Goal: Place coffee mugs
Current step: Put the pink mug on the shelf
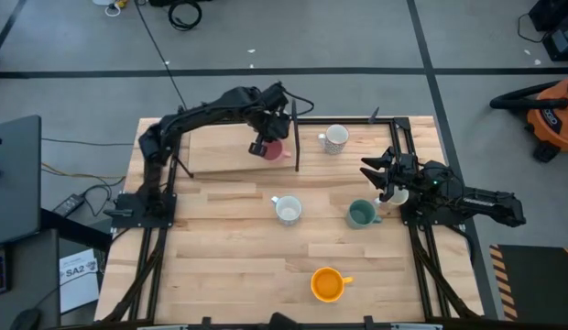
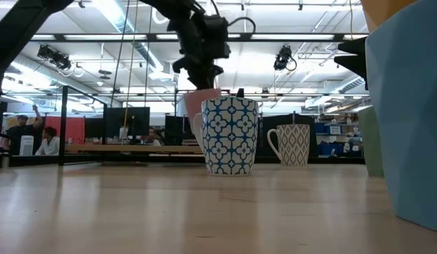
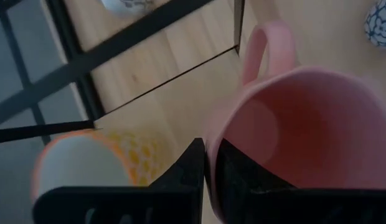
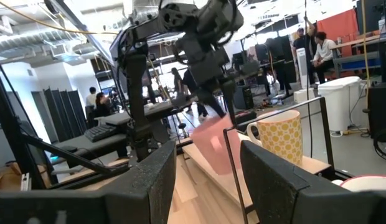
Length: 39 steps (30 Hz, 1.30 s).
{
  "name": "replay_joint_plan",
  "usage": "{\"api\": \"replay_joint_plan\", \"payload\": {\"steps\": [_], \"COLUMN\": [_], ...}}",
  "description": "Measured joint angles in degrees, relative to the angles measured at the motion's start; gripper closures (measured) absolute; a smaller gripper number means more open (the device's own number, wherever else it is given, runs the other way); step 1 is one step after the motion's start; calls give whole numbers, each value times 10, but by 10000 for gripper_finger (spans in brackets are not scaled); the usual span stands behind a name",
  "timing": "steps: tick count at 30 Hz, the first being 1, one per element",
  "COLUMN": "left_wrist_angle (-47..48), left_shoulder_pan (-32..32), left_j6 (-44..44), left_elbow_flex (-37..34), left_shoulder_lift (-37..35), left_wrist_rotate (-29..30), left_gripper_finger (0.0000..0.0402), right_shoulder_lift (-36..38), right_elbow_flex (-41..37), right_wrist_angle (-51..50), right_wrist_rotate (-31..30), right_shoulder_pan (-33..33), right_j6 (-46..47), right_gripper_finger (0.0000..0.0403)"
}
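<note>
My left gripper (image 1: 263, 147) reaches over the far middle of the table and is shut on the pink mug (image 1: 275, 150), which also shows in the left wrist view (image 3: 292, 124) and behind the blue-patterned mug (image 2: 230, 134) in the low view. My right gripper (image 1: 380, 176) is open at the table's right side, beside a white mug (image 1: 398, 195) and touching nothing. Standing on their bases are a yellow-patterned mug (image 1: 335, 138), the blue-patterned mug (image 1: 287, 210), a green mug (image 1: 361, 214) and an orange mug (image 1: 327, 284). My left gripper holds the pink mug by its rim (image 3: 211, 146), a quarter-turn or less from the handle (image 3: 268, 50). One finger (image 3: 240, 177) is inside the cup and the other finger (image 3: 190, 171) outside. The fingers come from above, pointing down. The mug hangs tilted; its base is hidden.
A raised wooden board (image 1: 220, 151) lies at the far left of the table, with a black upright post (image 1: 296, 142) beside the pink mug. A black metal frame (image 1: 398, 137) runs along the right side. A light blue mug (image 2: 409, 106) stands close to the low camera.
</note>
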<state>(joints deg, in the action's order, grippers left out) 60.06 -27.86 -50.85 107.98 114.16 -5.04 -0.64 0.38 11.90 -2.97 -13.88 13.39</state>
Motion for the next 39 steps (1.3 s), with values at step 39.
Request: {"api": "replay_joint_plan", "payload": {"steps": [39], "left_wrist_angle": [-55], "left_shoulder_pan": [0], "left_j6": [-27], "left_elbow_flex": [-29], "left_shoulder_lift": [22], "left_wrist_rotate": [4], "left_gripper_finger": [369], "right_shoulder_lift": [0], "right_elbow_flex": [0], "right_wrist_angle": [0], "right_wrist_rotate": [0], "right_shoulder_pan": [0], "right_j6": [0], "right_gripper_finger": [218]}}
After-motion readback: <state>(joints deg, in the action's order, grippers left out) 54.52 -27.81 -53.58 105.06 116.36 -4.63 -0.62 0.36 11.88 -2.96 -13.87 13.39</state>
